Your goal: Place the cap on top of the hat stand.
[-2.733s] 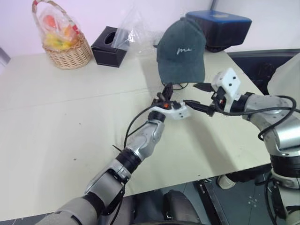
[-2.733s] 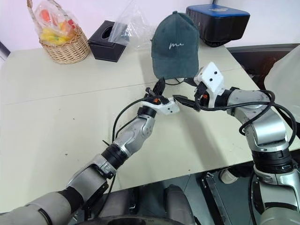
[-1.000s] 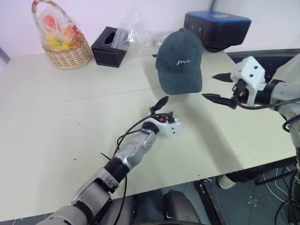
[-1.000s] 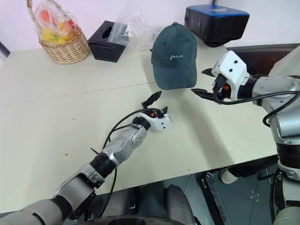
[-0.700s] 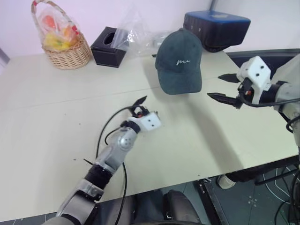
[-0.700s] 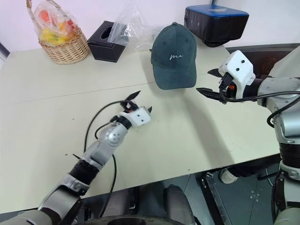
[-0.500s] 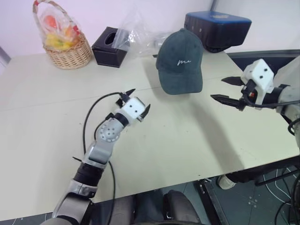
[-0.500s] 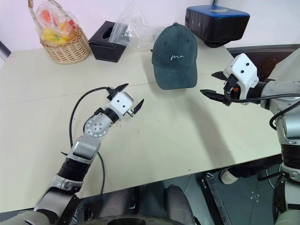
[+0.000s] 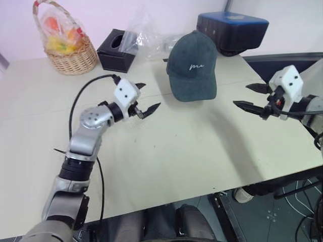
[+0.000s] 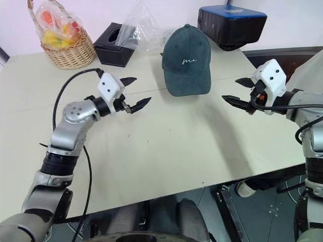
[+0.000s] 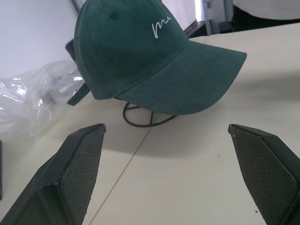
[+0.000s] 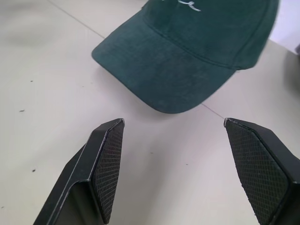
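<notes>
Cream worktop (image 9: 166, 151), far edge: cap (image 9: 193, 65) on hat stand (image 11: 143, 115); soft, light; grip brim. Left tool (image 9: 143, 98) wide open, right tool (image 9: 254, 96) part open, empty.

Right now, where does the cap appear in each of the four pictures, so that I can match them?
Left eye view: the cap sits right of centre, near the top.
Right eye view: upper centre.
Left wrist view: upper half, above the fingers.
Right wrist view: along the top, brim toward the camera.
Shared landmark: the white lettering on its front.
</notes>
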`<action>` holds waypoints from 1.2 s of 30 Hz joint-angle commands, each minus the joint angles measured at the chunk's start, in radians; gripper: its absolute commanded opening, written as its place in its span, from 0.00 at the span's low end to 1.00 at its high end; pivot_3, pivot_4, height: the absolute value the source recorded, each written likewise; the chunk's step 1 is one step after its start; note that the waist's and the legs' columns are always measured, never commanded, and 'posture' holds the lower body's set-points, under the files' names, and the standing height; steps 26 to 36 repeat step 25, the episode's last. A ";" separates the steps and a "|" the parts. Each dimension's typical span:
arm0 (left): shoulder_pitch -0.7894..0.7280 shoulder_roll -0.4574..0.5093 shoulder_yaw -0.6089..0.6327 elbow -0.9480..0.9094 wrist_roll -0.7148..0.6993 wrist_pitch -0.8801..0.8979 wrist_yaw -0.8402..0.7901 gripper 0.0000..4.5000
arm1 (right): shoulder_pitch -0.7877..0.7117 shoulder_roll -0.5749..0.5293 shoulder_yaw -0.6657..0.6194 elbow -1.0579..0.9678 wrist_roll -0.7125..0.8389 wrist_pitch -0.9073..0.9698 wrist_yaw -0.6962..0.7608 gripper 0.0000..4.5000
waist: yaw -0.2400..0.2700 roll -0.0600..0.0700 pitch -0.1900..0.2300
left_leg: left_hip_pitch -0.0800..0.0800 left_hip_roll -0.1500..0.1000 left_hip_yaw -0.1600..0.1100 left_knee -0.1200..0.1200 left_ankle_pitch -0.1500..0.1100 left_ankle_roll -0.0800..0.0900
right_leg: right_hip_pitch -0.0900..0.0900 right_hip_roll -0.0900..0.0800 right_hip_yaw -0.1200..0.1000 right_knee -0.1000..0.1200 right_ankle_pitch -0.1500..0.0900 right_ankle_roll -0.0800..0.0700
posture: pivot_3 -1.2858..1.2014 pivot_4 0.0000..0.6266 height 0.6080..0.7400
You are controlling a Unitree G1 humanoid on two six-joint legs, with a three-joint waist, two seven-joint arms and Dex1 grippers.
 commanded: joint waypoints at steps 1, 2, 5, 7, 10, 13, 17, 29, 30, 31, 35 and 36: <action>-0.033 0.039 0.037 -0.024 -0.079 0.060 -0.072 0.98 | -0.026 0.012 -0.041 -0.013 0.015 -0.029 -0.019 0.77 | -0.002 0.000 0.000 | 0.000 0.000 0.000 0.000 0.000 0.000 | 0.000 0.000 0.000 0.000 0.000 0.000 | 0.52 0.24 1.00; -0.036 0.048 0.039 -0.034 -0.097 0.081 -0.087 0.98 | -0.029 0.015 -0.041 -0.014 0.016 -0.031 -0.021 0.77 | -0.002 0.000 0.000 | 0.000 0.000 0.000 0.000 0.000 0.000 | 0.000 0.000 0.000 0.000 0.000 0.000 | 0.52 0.24 1.00; -0.050 0.060 0.043 -0.052 -0.126 0.119 -0.098 0.98 | -0.037 0.021 -0.036 -0.014 0.016 -0.034 -0.024 0.77 | 0.000 0.000 0.000 | 0.000 0.000 0.000 0.000 0.000 0.000 | 0.000 0.000 0.000 0.000 0.000 0.000 | 0.52 0.24 1.00; -0.063 0.061 0.050 -0.056 -0.151 0.152 -0.096 0.98 | -0.043 0.024 -0.031 -0.013 0.012 -0.036 -0.026 0.77 | 0.002 0.000 0.000 | 0.000 0.000 0.000 0.000 0.000 0.000 | 0.000 0.000 0.000 0.000 0.000 0.000 | 0.52 0.24 1.00; -0.073 0.069 0.051 -0.061 -0.173 0.183 -0.107 0.98 | -0.052 0.026 -0.022 -0.006 0.005 -0.040 -0.026 0.77 | 0.002 0.000 0.000 | 0.000 0.000 0.000 0.000 0.000 0.000 | 0.000 0.000 0.000 0.000 0.000 0.000 | 0.52 0.24 1.00; -0.081 0.077 0.048 -0.063 -0.181 0.195 -0.117 0.98 | -0.058 0.028 -0.015 -0.002 -0.001 -0.045 -0.026 0.77 | 0.000 0.000 0.000 | 0.000 0.000 0.000 0.000 0.000 0.000 | 0.000 0.000 0.000 0.000 0.000 0.000 | 0.52 0.24 1.00; -0.085 0.082 0.040 -0.070 -0.189 0.187 -0.141 0.98 | -0.066 0.028 -0.009 0.007 -0.006 -0.050 -0.027 0.77 | 0.000 0.000 0.000 | 0.000 0.000 0.000 0.000 0.000 0.000 | 0.000 0.000 0.000 0.000 0.000 0.000 | 0.52 0.24 1.00; -0.081 0.085 0.032 -0.069 -0.180 0.160 -0.167 0.98 | -0.072 0.029 -0.006 0.013 -0.014 -0.054 -0.030 0.77 | -0.001 0.000 0.000 | 0.000 0.000 0.000 0.000 0.000 0.000 | 0.000 0.000 0.000 0.000 0.000 0.000 | 0.52 0.24 1.00; -0.081 0.085 0.032 -0.069 -0.180 0.160 -0.167 0.98 | -0.072 0.029 -0.006 0.013 -0.014 -0.054 -0.030 0.77 | -0.001 0.000 0.000 | 0.000 0.000 0.000 0.000 0.000 0.000 | 0.000 0.000 0.000 0.000 0.000 0.000 | 0.52 0.24 1.00; -0.081 0.085 0.032 -0.069 -0.180 0.160 -0.167 0.98 | -0.072 0.029 -0.006 0.013 -0.014 -0.054 -0.030 0.77 | -0.001 0.000 0.000 | 0.000 0.000 0.000 0.000 0.000 0.000 | 0.000 0.000 0.000 0.000 0.000 0.000 | 0.52 0.24 1.00; -0.081 0.085 0.032 -0.069 -0.180 0.160 -0.167 0.98 | -0.072 0.029 -0.006 0.013 -0.014 -0.054 -0.030 0.77 | -0.001 0.000 0.000 | 0.000 0.000 0.000 0.000 0.000 0.000 | 0.000 0.000 0.000 0.000 0.000 0.000 | 0.52 0.24 1.00; -0.081 0.085 0.032 -0.069 -0.180 0.160 -0.167 0.98 | -0.072 0.029 -0.006 0.013 -0.014 -0.054 -0.030 0.77 | -0.001 0.000 0.000 | 0.000 0.000 0.000 0.000 0.000 0.000 | 0.000 0.000 0.000 0.000 0.000 0.000 | 0.52 0.24 1.00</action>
